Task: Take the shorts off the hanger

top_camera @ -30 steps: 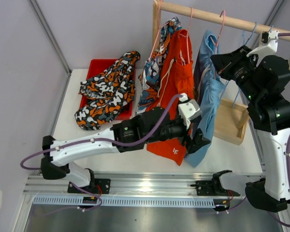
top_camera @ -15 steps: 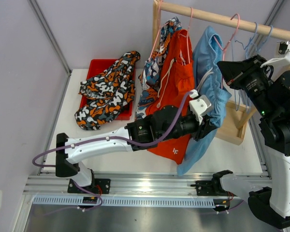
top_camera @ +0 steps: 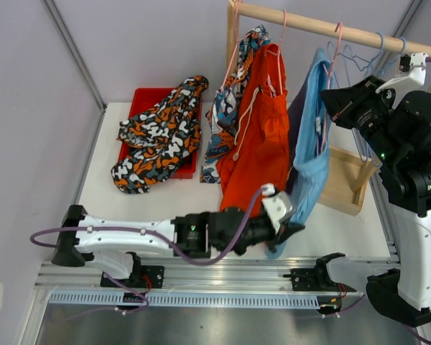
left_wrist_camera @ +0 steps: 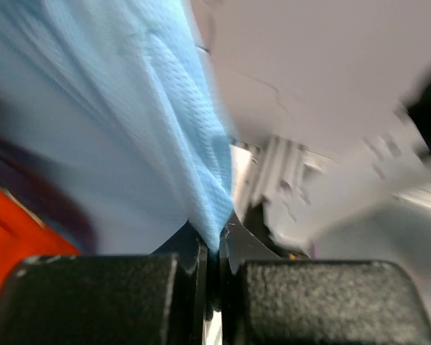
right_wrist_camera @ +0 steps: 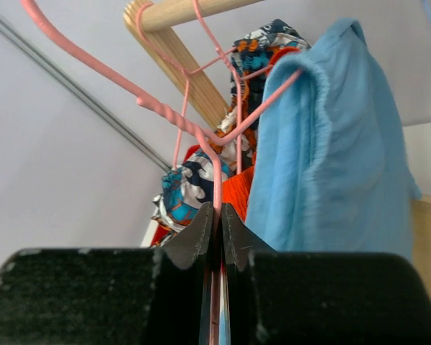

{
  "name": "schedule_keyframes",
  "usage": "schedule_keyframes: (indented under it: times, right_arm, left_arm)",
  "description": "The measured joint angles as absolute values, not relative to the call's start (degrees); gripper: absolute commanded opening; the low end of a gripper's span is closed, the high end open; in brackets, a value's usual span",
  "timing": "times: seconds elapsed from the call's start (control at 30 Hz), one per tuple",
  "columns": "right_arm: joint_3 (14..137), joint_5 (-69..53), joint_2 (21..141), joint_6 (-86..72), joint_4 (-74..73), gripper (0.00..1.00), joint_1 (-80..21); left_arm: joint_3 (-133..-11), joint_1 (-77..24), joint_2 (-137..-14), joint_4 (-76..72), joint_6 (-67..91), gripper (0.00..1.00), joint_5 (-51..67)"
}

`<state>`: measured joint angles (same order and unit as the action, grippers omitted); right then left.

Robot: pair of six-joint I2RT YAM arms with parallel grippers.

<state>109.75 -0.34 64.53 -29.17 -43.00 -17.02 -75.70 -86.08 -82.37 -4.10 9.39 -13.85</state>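
Note:
Light blue shorts [top_camera: 314, 154] hang from a pink hanger [top_camera: 337, 34] on the wooden rail [top_camera: 302, 24]. My left gripper [top_camera: 286, 231] is shut on their bottom hem, held well above the table's front part. In the left wrist view the blue fabric [left_wrist_camera: 194, 144] runs down into the closed jaws of that gripper [left_wrist_camera: 214, 248]. My right gripper [top_camera: 332, 97] is shut on the pink hanger's wire [right_wrist_camera: 217, 154], seen pinched in the gripper [right_wrist_camera: 217, 215] in the right wrist view. Orange shorts [top_camera: 264, 136] and wave-print shorts [top_camera: 233, 93] hang to the left.
Blotched orange-black-white shorts [top_camera: 161, 133] lie across a red tray [top_camera: 142, 97] at the back left. The rack's wooden base [top_camera: 345, 183] sits under the right arm. Empty blue hangers [top_camera: 359, 54] hang at the rail's right end. A wooden post [top_camera: 232, 36] stands behind the clothes.
My left gripper has shut on the blue shorts' hem and drawn back and down toward the front edge, pulling the fabric taut. The right arm has shifted with the hanger.

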Motion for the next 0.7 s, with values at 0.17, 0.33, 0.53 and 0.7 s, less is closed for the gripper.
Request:
schedule_keyframes:
  times: [0.17, 0.33, 0.53, 0.7]
  right_arm:
    - [113.5, 2.3, 66.9, -27.1, -45.5, 0.0, -17.2]
    - [112.5, 4.1, 65.3, -26.8, -46.2, 0.0, -17.1]
    - [102.8, 3.4, 56.2, -29.6, -46.6, 0.0, -17.0]
    - [98.2, 0.2, 47.5, -33.3, -52.9, 0.0, -17.0]
  left_arm:
    - [-67.4, -94.6, -78.7, -4.8, 11.6, 0.0, -19.3]
    - [-66.1, -95.4, -78.8, -1.5, 12.0, 0.0, -23.6]
    - [-73.6, -88.8, -81.8, 4.6, 11.1, 0.0, -24.1]
    - [-87.6, -79.8, -88.2, 9.9, 8.9, 0.0, -25.1]
